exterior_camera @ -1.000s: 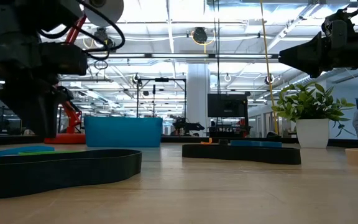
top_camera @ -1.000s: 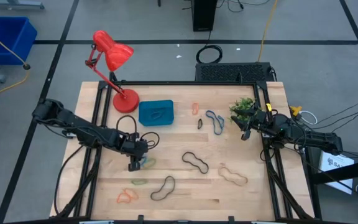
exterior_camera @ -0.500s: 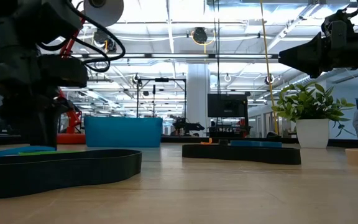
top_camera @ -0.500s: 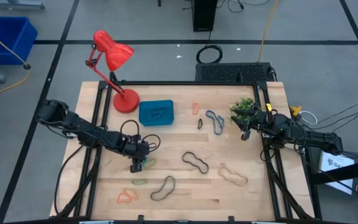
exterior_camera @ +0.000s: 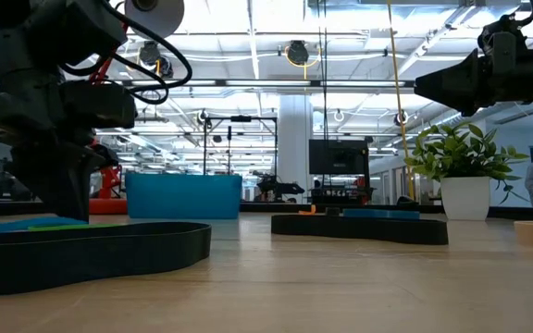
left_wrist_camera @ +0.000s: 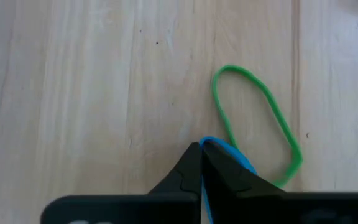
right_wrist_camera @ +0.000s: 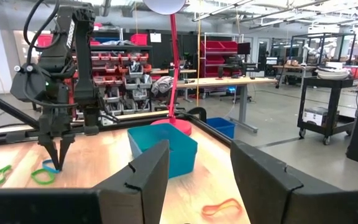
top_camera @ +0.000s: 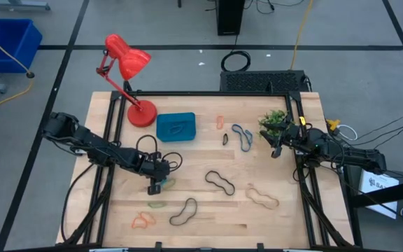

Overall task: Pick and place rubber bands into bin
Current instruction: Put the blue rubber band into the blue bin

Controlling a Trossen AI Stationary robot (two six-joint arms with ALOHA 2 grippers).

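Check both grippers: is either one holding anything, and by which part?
The left gripper is shut on the blue rubber band, pinching one end of its loop against the table beside the green rubber band. The right gripper is open and holds nothing.

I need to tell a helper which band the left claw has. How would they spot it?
Start at the red lamp and go toward the table's near edge to the left claw. Shut in its tips is a blue band, lying against a green band, the only blue one there.
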